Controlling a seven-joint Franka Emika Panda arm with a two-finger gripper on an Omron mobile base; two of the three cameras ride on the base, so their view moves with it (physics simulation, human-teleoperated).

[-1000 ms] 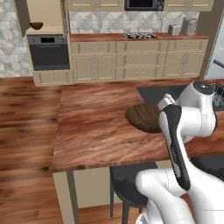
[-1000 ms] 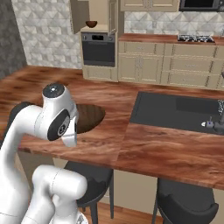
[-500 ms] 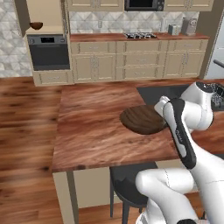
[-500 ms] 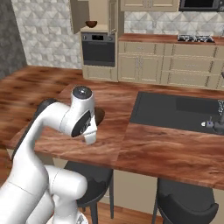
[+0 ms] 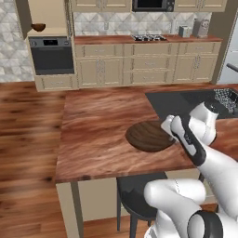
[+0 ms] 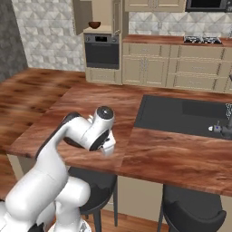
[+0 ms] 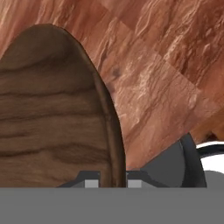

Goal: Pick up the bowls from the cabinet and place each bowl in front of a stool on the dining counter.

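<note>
A dark brown wooden bowl (image 5: 148,136) lies level and low on the dining counter (image 5: 97,139), near its front edge above a black stool (image 5: 135,197). My gripper (image 5: 167,127) is shut on the bowl's right rim. In the hand view the rim runs down between the finger tips of the gripper (image 7: 109,183), with the bowl (image 7: 48,118) to the left and the stool seat (image 7: 175,166) below the counter's edge. I cannot tell whether the bowl touches the wood. A second bowl (image 5: 38,27) sits in the open cabinet (image 5: 46,14) above the oven, also seen as the bowl (image 6: 94,24).
The black sink (image 6: 181,113) and faucet (image 6: 221,129) take up the counter's right part. Two stools (image 6: 96,183) (image 6: 190,213) stand under the front edge. The wall counter with the stove (image 5: 146,38) runs along the back. Bare wood lies left of the bowl.
The arm has brought the bowl down and toward the counter's front edge. The bowl was tilted up a second ago and now lies level. The grip has stayed shut.
</note>
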